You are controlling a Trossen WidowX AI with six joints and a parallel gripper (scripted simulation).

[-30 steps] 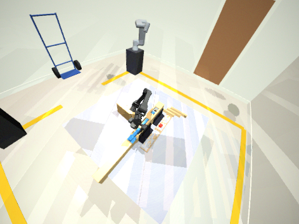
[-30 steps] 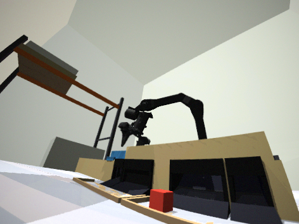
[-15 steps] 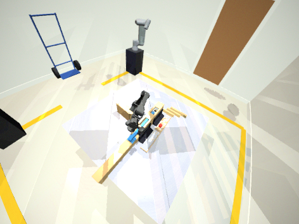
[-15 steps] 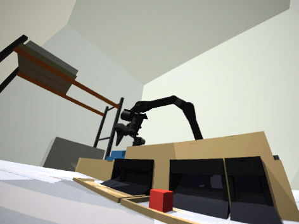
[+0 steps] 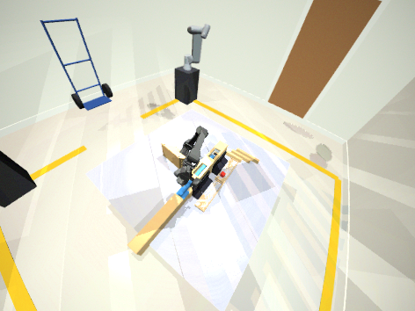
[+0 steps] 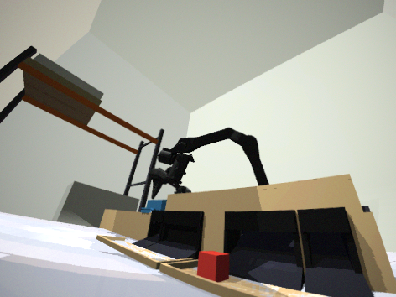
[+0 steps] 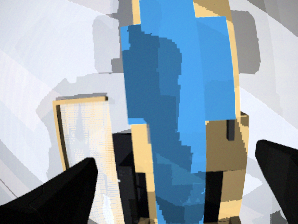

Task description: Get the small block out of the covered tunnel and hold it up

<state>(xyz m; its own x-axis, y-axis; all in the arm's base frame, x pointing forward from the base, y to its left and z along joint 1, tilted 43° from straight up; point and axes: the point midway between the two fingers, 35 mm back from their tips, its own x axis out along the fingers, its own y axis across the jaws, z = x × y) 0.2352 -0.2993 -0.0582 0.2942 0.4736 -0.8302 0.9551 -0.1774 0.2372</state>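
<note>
Red block beside the tunnel

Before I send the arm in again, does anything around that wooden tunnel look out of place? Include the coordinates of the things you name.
Possibly the small red block (image 5: 222, 174) (image 6: 213, 266): it sits outside the long wooden tunnel (image 5: 218, 148) (image 6: 260, 197), in front of its dark openings, when the task wants a block from inside.

Top looks down from afar, exterior upward from table level (both catch the arm), wrist closely downward.
</note>
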